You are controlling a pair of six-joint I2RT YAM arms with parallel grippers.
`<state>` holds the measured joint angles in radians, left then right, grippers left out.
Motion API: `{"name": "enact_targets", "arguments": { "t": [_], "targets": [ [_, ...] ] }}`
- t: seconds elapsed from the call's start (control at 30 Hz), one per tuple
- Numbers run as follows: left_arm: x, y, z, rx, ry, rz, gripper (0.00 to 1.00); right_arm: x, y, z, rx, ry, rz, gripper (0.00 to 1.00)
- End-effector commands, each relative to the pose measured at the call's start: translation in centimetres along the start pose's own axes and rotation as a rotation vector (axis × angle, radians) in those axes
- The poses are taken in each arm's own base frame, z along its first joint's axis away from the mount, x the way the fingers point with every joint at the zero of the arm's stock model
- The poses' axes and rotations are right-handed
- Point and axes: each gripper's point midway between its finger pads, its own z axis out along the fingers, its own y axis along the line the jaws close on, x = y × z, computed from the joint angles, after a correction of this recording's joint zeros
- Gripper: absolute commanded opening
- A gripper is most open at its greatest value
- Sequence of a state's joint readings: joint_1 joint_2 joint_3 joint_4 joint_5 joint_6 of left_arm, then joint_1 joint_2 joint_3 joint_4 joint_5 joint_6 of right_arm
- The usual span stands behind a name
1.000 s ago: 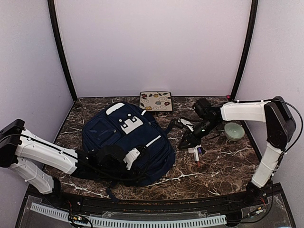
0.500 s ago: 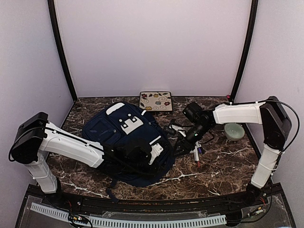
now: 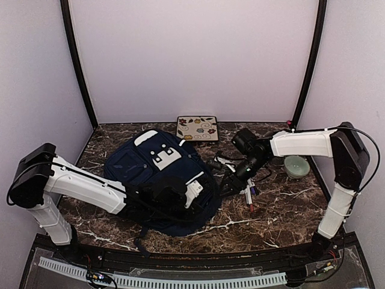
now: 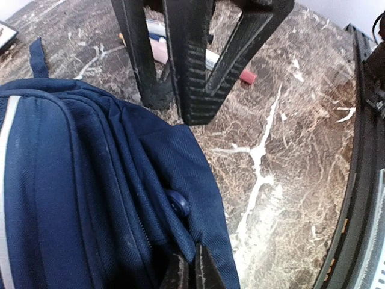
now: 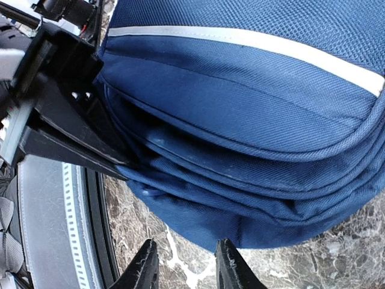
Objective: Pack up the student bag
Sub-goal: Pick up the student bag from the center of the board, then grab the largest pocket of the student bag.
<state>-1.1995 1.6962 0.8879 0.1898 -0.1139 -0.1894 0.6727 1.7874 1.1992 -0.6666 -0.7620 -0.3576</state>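
The student bag (image 3: 144, 165), navy with a white stripe, lies flat on the marble table at centre left. My left gripper (image 3: 197, 192) rests on its right-hand edge. In the left wrist view the left gripper (image 4: 192, 272) is shut on a fold of the bag's fabric (image 4: 180, 156) beside a zip and a small round button (image 4: 179, 203). My right gripper (image 3: 226, 183) hovers just right of the bag. Its jaws stand open at the gripper (image 5: 186, 268), with only marble between them and the bag's rounded edge (image 5: 252, 114) just beyond the fingertips.
Several markers (image 3: 248, 194) lie on the table right of the bag, beside the right gripper. A floral-patterned pad (image 3: 197, 128) sits at the back centre, and a pale green bowl (image 3: 296, 166) at the right. The table's black front rail (image 4: 361, 180) runs close to the bag.
The left arm swung right across the bag, and its gripper has closed on the fabric at the bag's right edge. The right gripper moved left, up to that same edge.
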Motion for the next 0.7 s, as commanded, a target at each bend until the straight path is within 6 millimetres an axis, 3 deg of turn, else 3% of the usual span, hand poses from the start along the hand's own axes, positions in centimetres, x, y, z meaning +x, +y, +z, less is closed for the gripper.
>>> {"name": "enact_targets", "arguments": {
  "t": [0.0, 0.17, 0.4, 0.53, 0.67],
  "targets": [
    [-5.9, -0.6, -4.1, 0.061, -0.286, -0.052, 0.0, -0.7, 1.1, -0.5, -0.016, -0.045, -0.034, 0.33],
    [-7.8, -0.4, -6.0, 0.069, -0.397, -0.085, 0.0, 2.7, -0.3, 2.0, -0.025, 0.018, 0.054, 0.31],
    [-8.2, -0.5, -6.1, 0.084, -0.423, -0.114, 0.0, 3.4, -1.6, 3.0, -0.014, 0.064, 0.112, 0.28],
    [-7.9, 0.1, -6.1, 0.061, -0.439, -0.15, 0.0, 2.9, -0.9, 1.0, 0.042, 0.041, 0.052, 0.28],
    [-7.8, 0.1, -5.8, 0.065, -0.455, -0.152, 0.0, 1.0, 0.8, -1.9, 0.094, -0.024, -0.037, 0.36]
  ]
}}
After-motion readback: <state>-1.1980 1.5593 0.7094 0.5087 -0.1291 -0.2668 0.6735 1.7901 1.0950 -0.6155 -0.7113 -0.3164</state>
